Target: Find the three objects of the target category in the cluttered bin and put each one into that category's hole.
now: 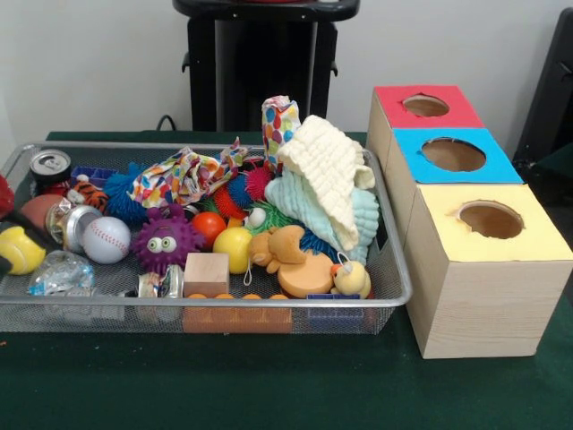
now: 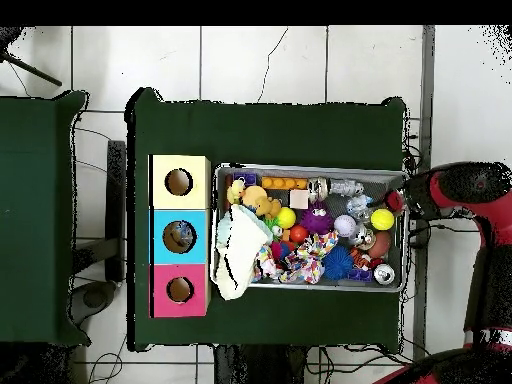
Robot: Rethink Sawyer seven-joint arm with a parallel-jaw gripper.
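Overhead view shows my red arm (image 2: pixel 478 200) drawn back off the table's edge beside the bin (image 2: pixel 398 180), and I cannot tell how my grip stands, as it never shows. Front view has the mesh bin heaped full, with three boxes just to its right, their holes topped red (image 1: pixel 426 106), blue (image 1: pixel 454 154) and yellow (image 1: pixel 491 219). Among the clutter lie a cream cloth (image 1: pixel 327 175), a purple spiky ball (image 1: pixel 165 240), a baseball (image 1: pixel 106 239), a can (image 1: pixel 50 167) and a small duck (image 1: pixel 351 279).

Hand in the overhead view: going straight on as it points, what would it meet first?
Probably the yellow ball at the bin's end, beside the hand; its height and aim are unclear.
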